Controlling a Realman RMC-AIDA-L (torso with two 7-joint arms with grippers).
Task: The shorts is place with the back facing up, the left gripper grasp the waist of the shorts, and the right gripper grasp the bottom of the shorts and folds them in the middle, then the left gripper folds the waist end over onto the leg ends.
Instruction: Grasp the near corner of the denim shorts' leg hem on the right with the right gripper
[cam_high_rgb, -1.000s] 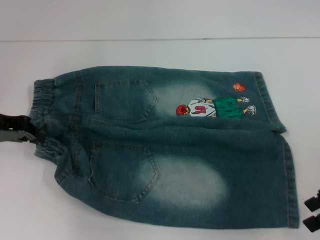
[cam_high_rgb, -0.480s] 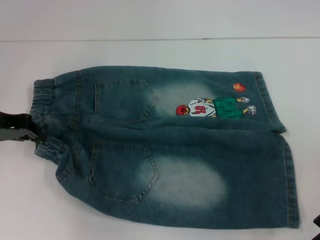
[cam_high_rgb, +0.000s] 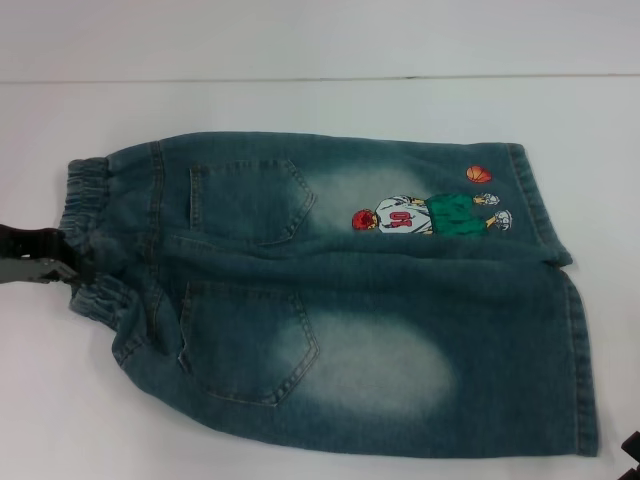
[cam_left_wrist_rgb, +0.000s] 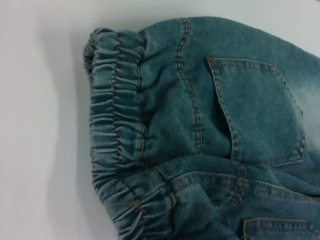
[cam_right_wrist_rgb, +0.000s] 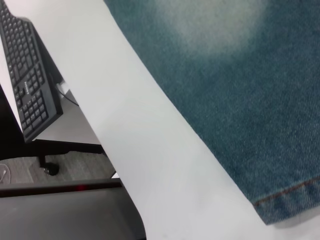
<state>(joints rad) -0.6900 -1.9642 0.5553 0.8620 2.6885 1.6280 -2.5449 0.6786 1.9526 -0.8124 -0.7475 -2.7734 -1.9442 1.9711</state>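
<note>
Since a second ago, the right gripper (cam_high_rgb: 632, 447) had slid almost out of sight at the near right corner, so whether it was spread or pressed together could not be told. The shorts (cam_high_rgb: 340, 290) lay flat on the white table (cam_high_rgb: 300, 110), back up. The left gripper (cam_high_rgb: 62, 258) pinched the waist (cam_high_rgb: 88, 235) at the left end, its arm cut off.

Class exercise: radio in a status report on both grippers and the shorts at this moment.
Left gripper at the waist. Right gripper barely in view, near the bottom. Shorts flat, back up, unfolded. Nothing in the way.
</note>
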